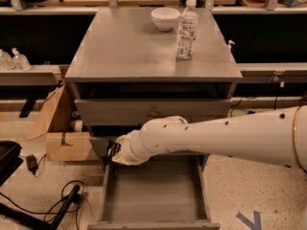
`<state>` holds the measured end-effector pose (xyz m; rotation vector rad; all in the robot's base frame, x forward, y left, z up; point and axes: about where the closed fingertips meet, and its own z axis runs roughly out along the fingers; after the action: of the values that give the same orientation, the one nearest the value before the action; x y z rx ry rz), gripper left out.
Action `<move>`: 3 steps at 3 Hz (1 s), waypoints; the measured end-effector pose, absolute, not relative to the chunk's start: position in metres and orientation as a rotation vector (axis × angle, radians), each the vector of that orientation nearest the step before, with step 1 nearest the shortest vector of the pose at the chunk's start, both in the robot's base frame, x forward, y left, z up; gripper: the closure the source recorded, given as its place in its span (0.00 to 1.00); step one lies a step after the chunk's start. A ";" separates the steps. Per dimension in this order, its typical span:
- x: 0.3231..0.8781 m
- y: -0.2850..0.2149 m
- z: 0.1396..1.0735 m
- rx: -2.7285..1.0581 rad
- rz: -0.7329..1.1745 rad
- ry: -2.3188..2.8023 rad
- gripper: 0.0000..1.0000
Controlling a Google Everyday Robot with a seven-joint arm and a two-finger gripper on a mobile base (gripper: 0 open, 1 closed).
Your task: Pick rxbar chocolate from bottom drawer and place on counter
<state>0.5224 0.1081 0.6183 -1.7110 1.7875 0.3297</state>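
My gripper [113, 150] is at the end of the white arm, above the back left corner of the open bottom drawer [152, 195], near its left wall. It is shut on a small dark flat thing, the rxbar chocolate [112, 149], which is mostly hidden by the wrist. The drawer's grey floor is bare. The counter [129, 47] is the grey top of the cabinet, above and behind the gripper.
A white bowl [165, 18] and a water bottle [186, 28] stand at the back right of the counter. Two shut drawer fronts [153, 111] sit above the open drawer. A cardboard box [64, 138] and cables [57, 200] lie on the floor at left.
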 end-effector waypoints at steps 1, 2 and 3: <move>0.522 0.108 0.618 -1.711 0.330 1.788 1.00; 0.530 0.115 0.639 -1.720 0.315 1.762 1.00; 0.545 0.133 0.704 -1.703 0.287 1.737 1.00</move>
<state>0.5447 0.1333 0.7035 -1.7031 1.7374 0.2867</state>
